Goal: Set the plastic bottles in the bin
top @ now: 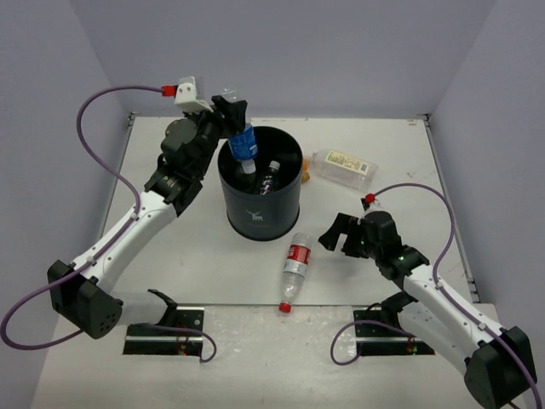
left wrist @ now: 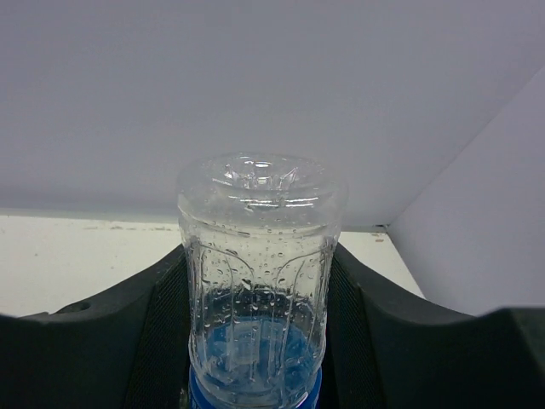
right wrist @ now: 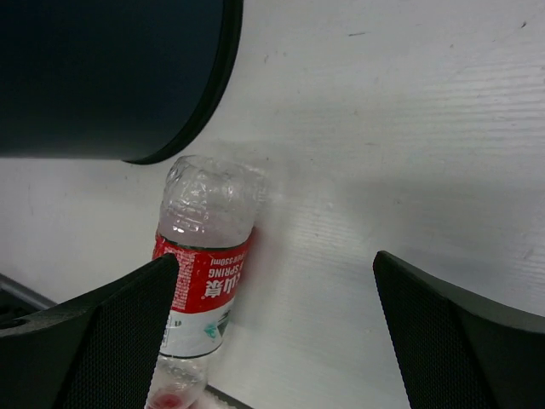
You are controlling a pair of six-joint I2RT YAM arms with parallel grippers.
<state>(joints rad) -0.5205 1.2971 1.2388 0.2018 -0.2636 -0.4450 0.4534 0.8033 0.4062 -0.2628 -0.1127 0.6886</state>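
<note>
Left gripper point(top: 235, 121): clamped on the blue-labelled bottle point(top: 244, 145), holding it cap-down over the bin's mouth, upper centre of the top view.
Right gripper point(top: 338, 239): jaws wide apart and empty, right of centre, just right of the red-labelled bottle point(top: 295, 260).
Bin point(top: 260, 213): upright at centre; a dark bottle point(top: 269, 178) lies inside. Whether more sit beneath it I cannot tell.
Done: at least that one bottle is binned.
In hand: the blue-labelled bottle looks ready to drop, needing only release.
Left: the red-labelled bottle lies on the table below the bin. The cream-labelled bottle point(top: 344, 164) lies to the bin's upper right. An orange bottle point(top: 305, 174), partly hidden, sits just outside the right rim.
</note>
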